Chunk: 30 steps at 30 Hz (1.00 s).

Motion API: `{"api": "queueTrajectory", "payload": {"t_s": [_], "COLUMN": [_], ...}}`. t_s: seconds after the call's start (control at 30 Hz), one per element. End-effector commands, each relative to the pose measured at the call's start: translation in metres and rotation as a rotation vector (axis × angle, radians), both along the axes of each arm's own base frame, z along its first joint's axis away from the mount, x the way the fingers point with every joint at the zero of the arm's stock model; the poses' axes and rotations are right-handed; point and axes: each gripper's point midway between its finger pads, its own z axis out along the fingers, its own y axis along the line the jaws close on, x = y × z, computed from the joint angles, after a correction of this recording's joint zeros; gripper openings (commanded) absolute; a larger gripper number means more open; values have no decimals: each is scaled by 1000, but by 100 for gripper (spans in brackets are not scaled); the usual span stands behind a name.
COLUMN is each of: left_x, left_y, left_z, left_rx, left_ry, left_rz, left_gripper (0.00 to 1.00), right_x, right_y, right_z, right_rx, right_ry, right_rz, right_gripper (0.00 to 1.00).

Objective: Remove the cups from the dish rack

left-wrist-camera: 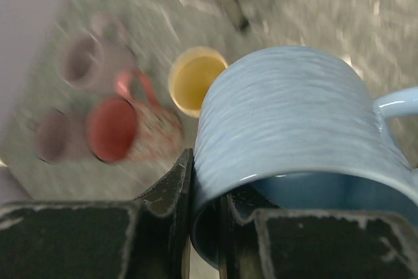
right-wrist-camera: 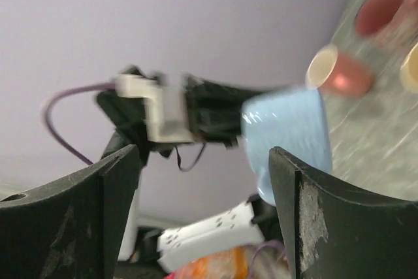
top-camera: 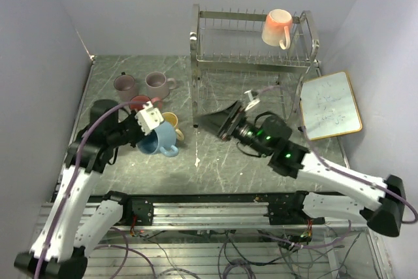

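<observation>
**Left end effector** [top-camera: 151, 134], above the worktop [top-camera: 228, 161]: its fingers are pressed onto the rim of the light blue cup [top-camera: 160, 139]. In the left wrist view one finger [left-wrist-camera: 171, 191] lies on the outer wall and the other sits inside the mouth. The cup [left-wrist-camera: 294, 148] hangs tilted in this pinch, with its handle on the side away from the fingers.

**Beyond and below this end effector**, five cups rest on the worktop:
- a pale yellow cup [left-wrist-camera: 196, 80], nearest, just past the held cup
- a red-pink patterned cup [left-wrist-camera: 130, 129]
- two mauve cups [left-wrist-camera: 85, 63] [left-wrist-camera: 52, 135], farther off and blurred
- a salmon cup, seen in the right wrist view

**Right end effector** [top-camera: 204, 121]: its fingers are spread and grip nothing. It points towards the left end effector, and the light blue cup [right-wrist-camera: 287, 132] appears ahead of its open fingers, apart from them.

**Dish rack** [top-camera: 251, 63]: it stands just behind the right end effector. One salmon cup [top-camera: 277, 27] is perched on the upper tier, tilted with its handle downward, well above and beyond that end effector.

**Whiteboard** [top-camera: 330, 104]: it lies on the worktop beside the rack, behind the right arm.
</observation>
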Motion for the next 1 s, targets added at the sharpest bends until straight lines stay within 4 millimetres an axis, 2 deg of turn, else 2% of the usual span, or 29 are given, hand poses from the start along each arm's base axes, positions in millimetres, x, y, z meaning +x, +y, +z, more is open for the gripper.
{"api": "queueTrajectory", "payload": {"t_s": [0.0, 0.03, 0.23, 0.37, 0.47, 0.7, 0.87, 0.97], "left_x": [-3, -2, 7, 9, 9, 21, 32, 32], "left_y": [26, 29, 35, 14, -1, -17, -39, -54], "left_z": [-68, -76, -109, -116, -123, -155, -158, -159], "left_rx": [203, 223, 284, 278, 300, 356, 310, 310], "left_ry": [284, 319, 446, 491, 503, 548, 553, 534], "left_rz": [64, 78, 119, 75, 34, 39, 22, -7], "left_gripper": [7, 7, 7, 7, 7, 7, 7, 7], "right_x": [39, 47, 82, 101, 116, 179, 233, 265], "right_y": [-56, -69, -134, -167, -182, -218, -247, -268], "right_z": [0, 2, 63, 109, 129, 148, 148, 136], "right_rx": [-314, -361, -582, -724, -814, -1005, -1049, -1088], "right_ry": [-141, -154, -301, -393, -421, -420, -393, -354], "right_rz": [-230, -264, -504, -661, -748, -896, -913, -889], "right_gripper": [80, 80, 84, 89, 94, 97, 94, 88]}}
